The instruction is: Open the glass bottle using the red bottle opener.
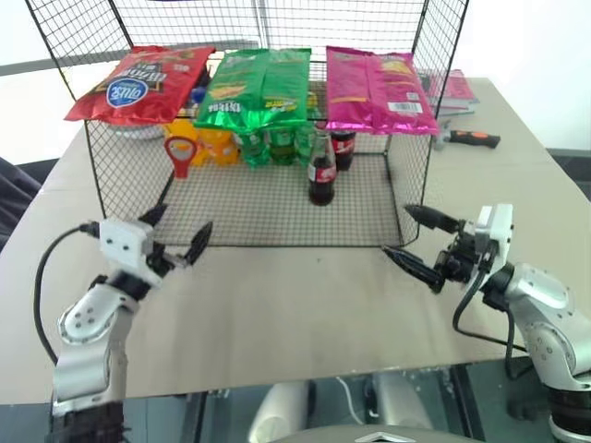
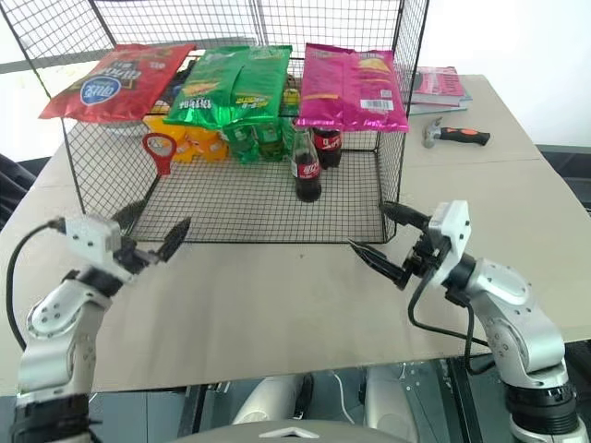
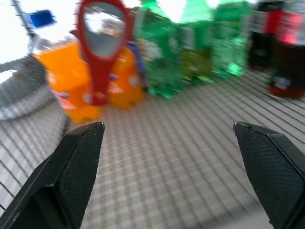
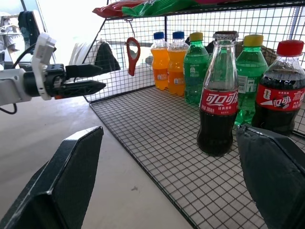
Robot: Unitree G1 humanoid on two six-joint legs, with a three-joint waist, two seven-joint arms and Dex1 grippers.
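Hovering level, left gripper (image 1: 175,231) and right gripper (image 1: 417,242) spread.

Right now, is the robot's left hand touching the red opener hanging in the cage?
Apart. In the left eye view the left gripper hovers open outside the cage front, with bare mesh floor between it and the red bottle opener hanging farther back.

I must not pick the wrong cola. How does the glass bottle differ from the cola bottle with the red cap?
The glass bottle is slim, with a narrow neck and a dark metal cap; the red-capped bottle is stouter. The glass bottle stands nearer the rack's open front, the red-capped bottle behind it. Both hold dark drink, carry red labels and stand upright.
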